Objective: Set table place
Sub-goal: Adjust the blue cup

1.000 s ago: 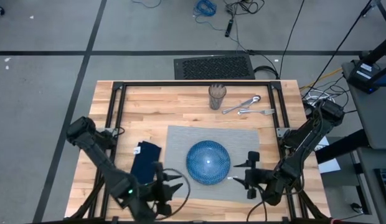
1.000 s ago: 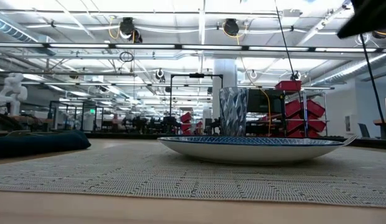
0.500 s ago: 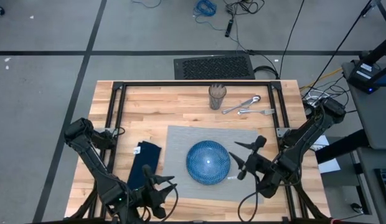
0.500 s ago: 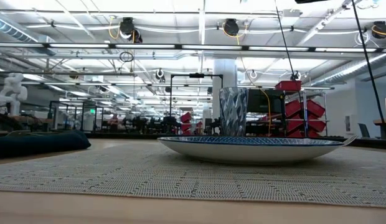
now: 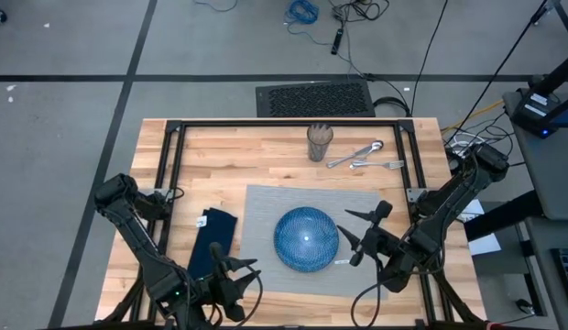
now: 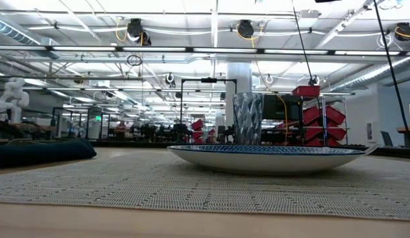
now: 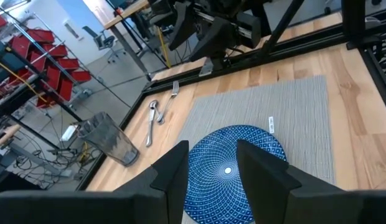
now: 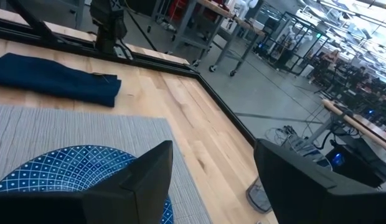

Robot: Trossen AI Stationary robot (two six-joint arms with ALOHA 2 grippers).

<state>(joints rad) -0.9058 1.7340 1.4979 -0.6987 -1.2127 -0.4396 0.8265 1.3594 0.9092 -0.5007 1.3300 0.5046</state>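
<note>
The grey placemat (image 5: 357, 206) lies flat on the wooden table (image 5: 266, 151). A round blue plate (image 5: 306, 238) rests on its middle. A navy napkin (image 5: 213, 240) lies left of the placemat. My left gripper (image 5: 245, 275) is open and empty above the table's near edge, by the napkin's near end. My right gripper (image 5: 360, 236) is open and empty above the placemat, right of the plate. In the left wrist view the open fingers (image 7: 211, 180) frame the plate (image 7: 230, 168). In the right wrist view (image 8: 211, 186) the plate (image 8: 68, 168) and napkin (image 8: 56, 78) show.
A clear glass (image 5: 320, 142) stands at the far middle of the table, with a spoon and fork (image 5: 362, 156) lying to its right. The low view shows the plate (image 6: 268, 158), the glass (image 6: 248, 119) behind it and the napkin (image 6: 40, 152).
My right gripper has risen and gone a little toward the table's far edge, tipping its fingers, and has left the top of the low view. My left arm has moved only slightly. Both have been still for the last half second.
</note>
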